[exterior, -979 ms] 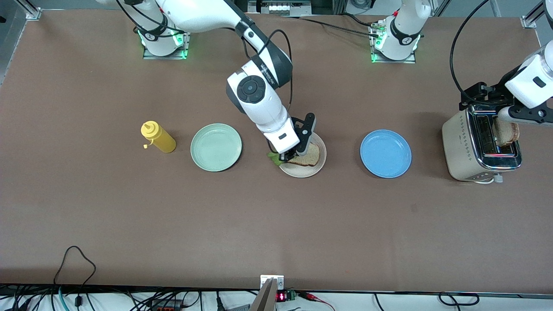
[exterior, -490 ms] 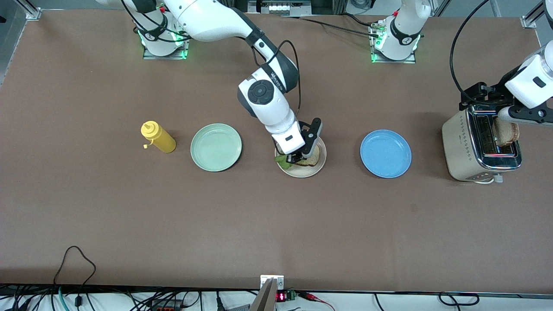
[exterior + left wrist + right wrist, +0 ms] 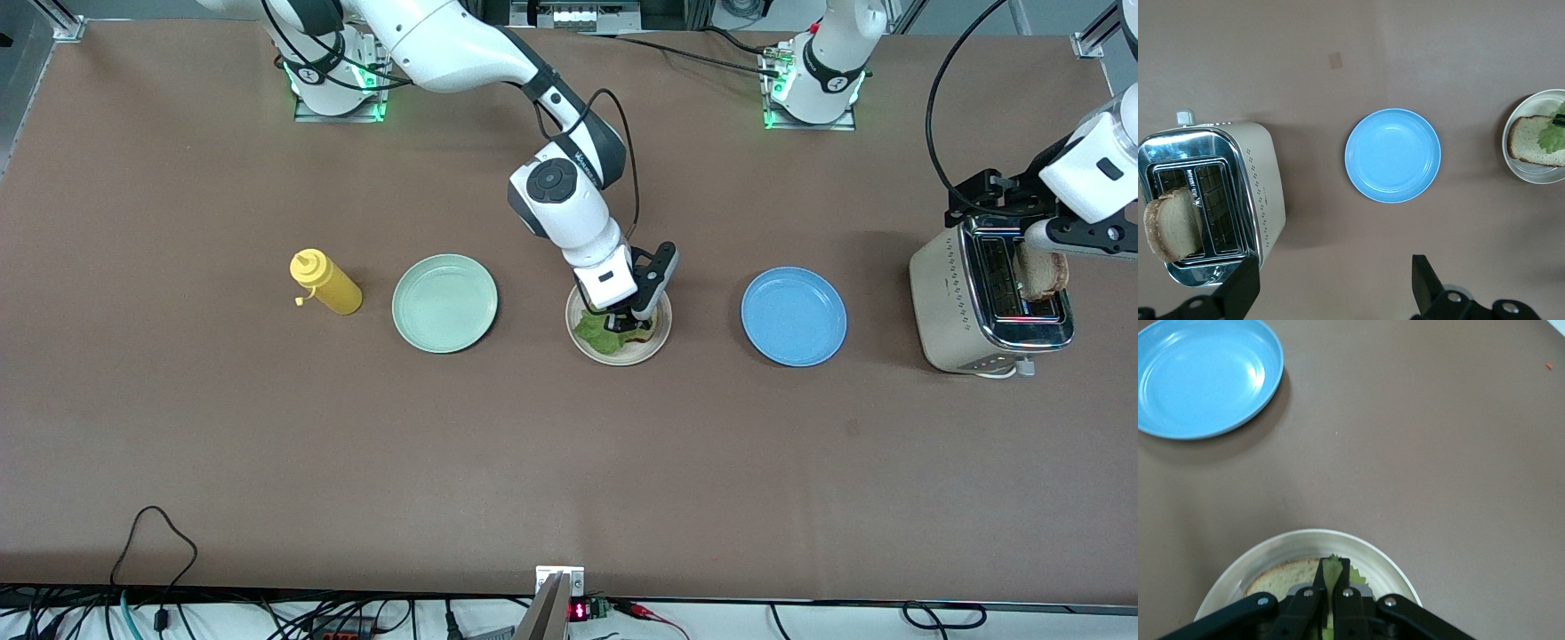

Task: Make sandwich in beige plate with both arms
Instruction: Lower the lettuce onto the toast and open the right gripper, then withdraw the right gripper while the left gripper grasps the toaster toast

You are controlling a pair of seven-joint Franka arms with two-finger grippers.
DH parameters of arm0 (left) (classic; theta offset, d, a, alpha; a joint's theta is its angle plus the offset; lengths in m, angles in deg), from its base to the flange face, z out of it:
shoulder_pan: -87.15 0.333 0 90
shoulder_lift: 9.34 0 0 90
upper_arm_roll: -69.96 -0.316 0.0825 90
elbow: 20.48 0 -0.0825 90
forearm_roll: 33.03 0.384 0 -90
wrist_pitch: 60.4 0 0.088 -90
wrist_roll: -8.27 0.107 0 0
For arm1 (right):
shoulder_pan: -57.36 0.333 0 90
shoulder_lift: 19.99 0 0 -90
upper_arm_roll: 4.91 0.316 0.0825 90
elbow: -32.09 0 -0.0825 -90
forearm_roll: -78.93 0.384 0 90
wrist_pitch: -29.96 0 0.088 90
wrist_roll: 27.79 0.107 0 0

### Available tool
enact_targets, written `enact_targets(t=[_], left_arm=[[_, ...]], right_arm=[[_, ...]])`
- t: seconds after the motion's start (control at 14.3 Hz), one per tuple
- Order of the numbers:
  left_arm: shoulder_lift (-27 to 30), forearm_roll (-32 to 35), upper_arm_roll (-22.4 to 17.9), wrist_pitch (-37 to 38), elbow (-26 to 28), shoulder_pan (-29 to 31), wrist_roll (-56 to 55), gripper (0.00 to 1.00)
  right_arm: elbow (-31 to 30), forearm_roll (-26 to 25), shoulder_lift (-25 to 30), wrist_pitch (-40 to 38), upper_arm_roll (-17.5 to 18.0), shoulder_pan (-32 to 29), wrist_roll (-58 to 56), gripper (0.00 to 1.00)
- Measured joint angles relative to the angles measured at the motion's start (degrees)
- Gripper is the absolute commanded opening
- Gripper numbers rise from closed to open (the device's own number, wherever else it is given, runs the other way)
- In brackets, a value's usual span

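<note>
Running along the tabletop (image 3: 178, 462) from the right arm's end: a yellow squeeze bottle (image 3: 325, 283) lies on its side, then a mint-green plate (image 3: 444, 303), bare and apart from the work. At the middle sits the beige plate (image 3: 653, 342), carrying one bread slice (image 3: 1531, 141). The right gripper (image 3: 622, 318) hangs low over it, jaws pinched shut on a lettuce leaf (image 3: 594, 332), which drapes across the slice; in the right wrist view the leaf stands clamped between the fingertips (image 3: 1329, 585). Judgement: the leaf is being laid as filling and is not yet let go. A blue plate (image 3: 793, 316) follows, bare. At the left arm's end stands a toaster (image 3: 956, 302) with a second bread slice (image 3: 1173, 224) upright in its slot. The left gripper (image 3: 1331, 287) waits above the toaster, jaws wide and holding nothing, presumably placed to lift that slice as the top layer.
</note>
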Motion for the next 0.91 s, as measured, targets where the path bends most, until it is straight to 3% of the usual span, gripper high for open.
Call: enact_targets(t=[0.28,0.49,0.7,0.91], left_arm=[[0.0,0.0,0.0,0.0,0.0,0.0,0.0,1.00],[0.0,0.0,0.0,0.0,0.0,0.0,0.0,1.00],[0.0,0.0,0.0,0.0,0.0,0.0,0.0,1.00],[-0.7,0.0,-0.3,2.3,0.0,0.1,-0.1,1.00]], right_arm=[[1.0,0.0,0.3,-0.6,0.0,0.7,3.6,1.00],[2.5,0.0,3.2,-10.4,-1.6,0.6,7.2,1.00],[3.0,0.0,8.3,-20.3,-6.5,0.5,7.8,1.00],[3.0,0.0,13.6,-31.8,-14.7,0.2,7.8,1.00]])
